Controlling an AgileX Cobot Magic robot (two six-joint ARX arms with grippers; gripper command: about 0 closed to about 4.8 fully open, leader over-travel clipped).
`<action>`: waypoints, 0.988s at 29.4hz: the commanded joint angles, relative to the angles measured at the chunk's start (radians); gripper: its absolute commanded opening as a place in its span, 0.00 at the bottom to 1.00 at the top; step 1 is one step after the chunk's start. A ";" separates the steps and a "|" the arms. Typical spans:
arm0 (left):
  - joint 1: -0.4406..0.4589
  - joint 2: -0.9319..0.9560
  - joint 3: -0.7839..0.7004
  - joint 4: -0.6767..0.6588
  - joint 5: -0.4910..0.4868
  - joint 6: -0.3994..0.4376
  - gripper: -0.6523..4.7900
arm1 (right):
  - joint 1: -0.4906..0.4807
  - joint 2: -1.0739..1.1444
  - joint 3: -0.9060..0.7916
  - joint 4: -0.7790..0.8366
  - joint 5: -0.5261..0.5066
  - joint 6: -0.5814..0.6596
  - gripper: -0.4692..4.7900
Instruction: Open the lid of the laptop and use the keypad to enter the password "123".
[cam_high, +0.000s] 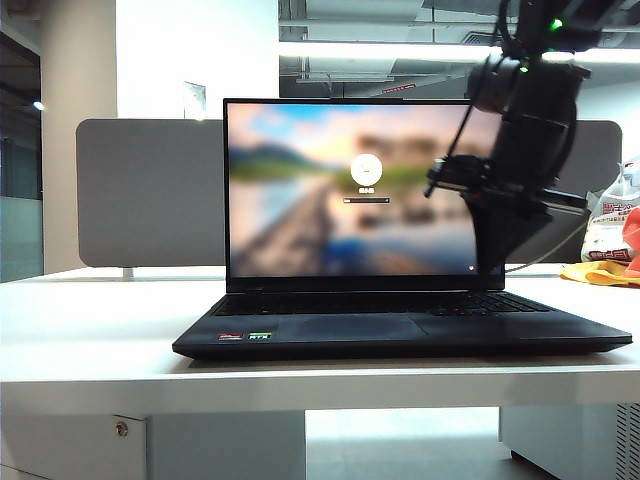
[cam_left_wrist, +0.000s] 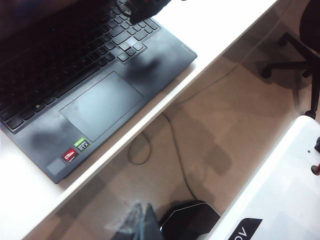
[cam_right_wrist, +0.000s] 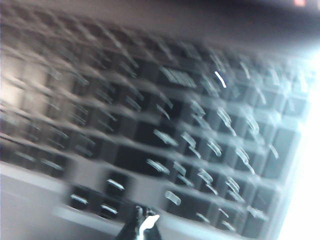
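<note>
The laptop (cam_high: 400, 330) sits on the desk (cam_high: 90, 340), its lid (cam_high: 300, 190) upright at 12 o'clock of the keyboard. The partition board (cam_high: 150, 190) stands behind the lid. The right end effector (cam_right_wrist: 142, 227) hangs over the keypad (cam_right_wrist: 220, 150) at 3 o'clock of the keyboard; the left end effector (cam_left_wrist: 140, 222) hangs off the desk's front edge, above the floor.

A big white table (cam_high: 90, 340) fills the front. Behind it stands a grey board (cam_high: 150, 190) with round corners. A white wall post (cam_high: 195, 50) rises behind the board, and long lights (cam_high: 380, 50) glow on the ceiling. At the far right of the table sits a white plastic bag (cam_high: 612, 225) with red print, touching something orange (cam_high: 600, 272). Below the table edge, a thin cable (cam_left_wrist: 172, 145) loops on the tan floor (cam_left_wrist: 240, 115). A black office chair (cam_left_wrist: 300, 45) stands there too.
</note>
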 joint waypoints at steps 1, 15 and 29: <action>0.001 -0.003 0.007 0.015 0.014 0.002 0.11 | -0.011 -0.006 -0.021 0.019 -0.006 -0.003 0.07; 0.001 -0.003 0.007 0.021 0.014 0.001 0.11 | -0.010 -0.003 -0.025 0.097 -0.006 0.006 0.07; 0.001 -0.003 0.007 0.020 0.014 -0.002 0.11 | -0.010 0.046 -0.025 0.119 0.005 0.010 0.07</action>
